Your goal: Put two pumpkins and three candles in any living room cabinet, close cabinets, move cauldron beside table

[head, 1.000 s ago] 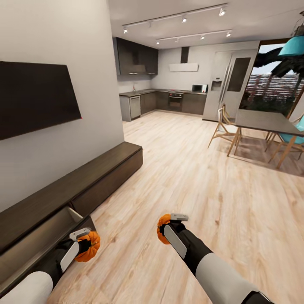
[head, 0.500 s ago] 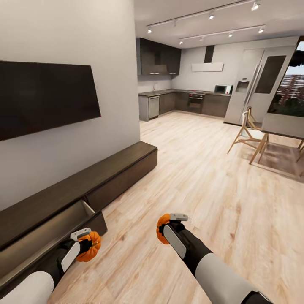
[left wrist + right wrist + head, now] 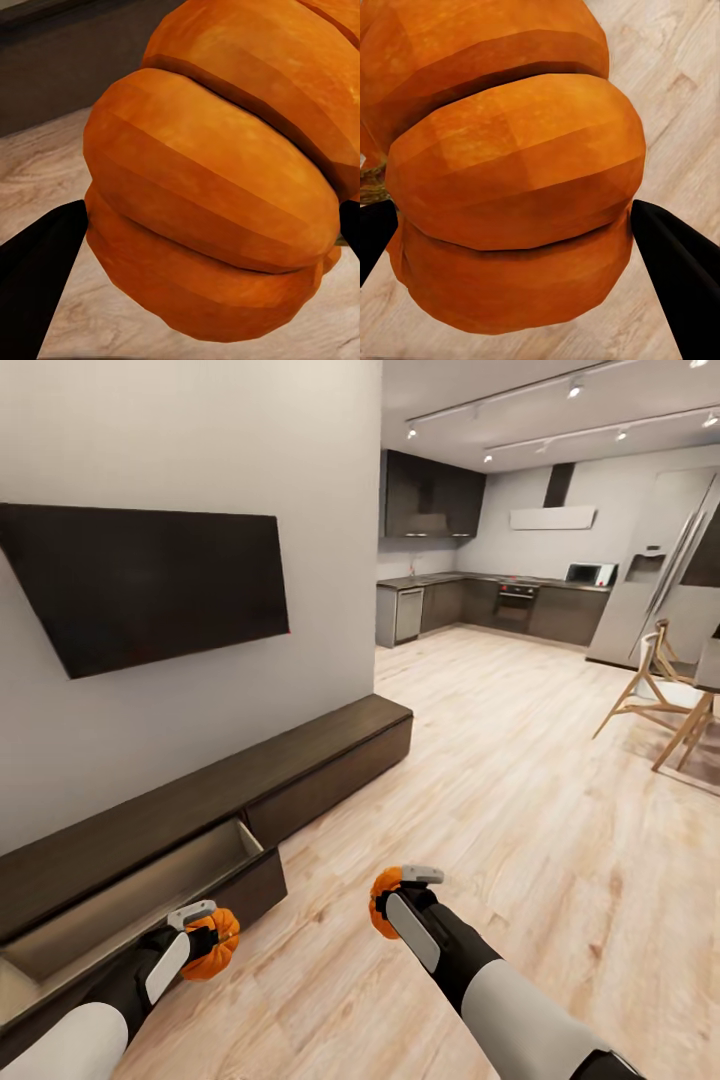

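Note:
My left gripper (image 3: 205,940) is shut on an orange ribbed pumpkin (image 3: 215,943), held just in front of the open drawer (image 3: 130,895) of the long dark-brown cabinet (image 3: 300,760). In the left wrist view this pumpkin (image 3: 217,187) sits between the dark fingers (image 3: 37,270). My right gripper (image 3: 392,900) is shut on the second pumpkin (image 3: 380,900), out over the wood floor. That pumpkin (image 3: 510,172) shows close up in the right wrist view. The drawer's pale inside looks bare where it shows. The far drawer front is closed.
A dark TV (image 3: 150,580) hangs on the wall above the cabinet. A wooden chair (image 3: 650,695) and a table edge (image 3: 708,670) stand at the right. The kitchen counters (image 3: 500,605) and fridge (image 3: 665,590) lie far back. Open wood floor (image 3: 520,800) stretches ahead.
The whole head view has swung left, so the cabinet, TV and kitchen shifted right in the picture. Both arms hold the same pose with their pumpkins.

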`<state>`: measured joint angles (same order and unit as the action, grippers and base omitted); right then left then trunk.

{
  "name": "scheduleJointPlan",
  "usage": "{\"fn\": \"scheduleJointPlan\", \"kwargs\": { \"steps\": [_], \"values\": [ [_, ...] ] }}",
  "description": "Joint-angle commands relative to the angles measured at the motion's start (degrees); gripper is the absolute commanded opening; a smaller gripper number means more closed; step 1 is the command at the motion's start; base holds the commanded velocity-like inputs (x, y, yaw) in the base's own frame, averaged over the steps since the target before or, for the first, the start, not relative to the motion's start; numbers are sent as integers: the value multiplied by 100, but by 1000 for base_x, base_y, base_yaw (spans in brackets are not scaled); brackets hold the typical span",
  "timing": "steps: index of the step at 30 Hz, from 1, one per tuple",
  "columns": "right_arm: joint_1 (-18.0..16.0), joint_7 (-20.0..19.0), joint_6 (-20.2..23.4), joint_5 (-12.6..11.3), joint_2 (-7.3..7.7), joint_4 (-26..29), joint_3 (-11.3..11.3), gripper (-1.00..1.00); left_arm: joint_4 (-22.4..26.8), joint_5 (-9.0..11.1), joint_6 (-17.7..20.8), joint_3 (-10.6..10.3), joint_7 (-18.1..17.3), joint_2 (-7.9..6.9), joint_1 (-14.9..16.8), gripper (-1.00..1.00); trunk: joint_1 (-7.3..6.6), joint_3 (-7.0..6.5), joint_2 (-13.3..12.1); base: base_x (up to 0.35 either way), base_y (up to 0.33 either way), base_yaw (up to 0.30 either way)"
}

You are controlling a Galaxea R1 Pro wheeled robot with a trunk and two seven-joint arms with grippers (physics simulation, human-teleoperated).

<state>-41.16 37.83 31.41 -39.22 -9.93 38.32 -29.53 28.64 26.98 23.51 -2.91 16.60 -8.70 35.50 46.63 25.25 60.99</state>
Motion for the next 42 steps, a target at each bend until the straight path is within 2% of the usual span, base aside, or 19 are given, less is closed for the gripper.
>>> {"fn": "scheduleJointPlan", "kwargs": {
  "steps": [1, 5, 42],
  "values": [
    [-1, -1, -3, 2, 0, 0, 0, -100, 1, -7, -5, 1, -4, 0, 1, -100, 0, 0, 0, 0, -21, 292],
    [0, 2, -3, 2, 0, 0, 0, -100, 8, -2, -11, -2, -20, 0, 1, -100, 0, 0, 0, 0, -8, 292],
    [-6, 4, -7, 3, -4, 10, 0, -100, 10, 9, 31, 38, -25, 35, 1, -100, -813, -664, -1484, 0, 0, 288]
  ]
}}
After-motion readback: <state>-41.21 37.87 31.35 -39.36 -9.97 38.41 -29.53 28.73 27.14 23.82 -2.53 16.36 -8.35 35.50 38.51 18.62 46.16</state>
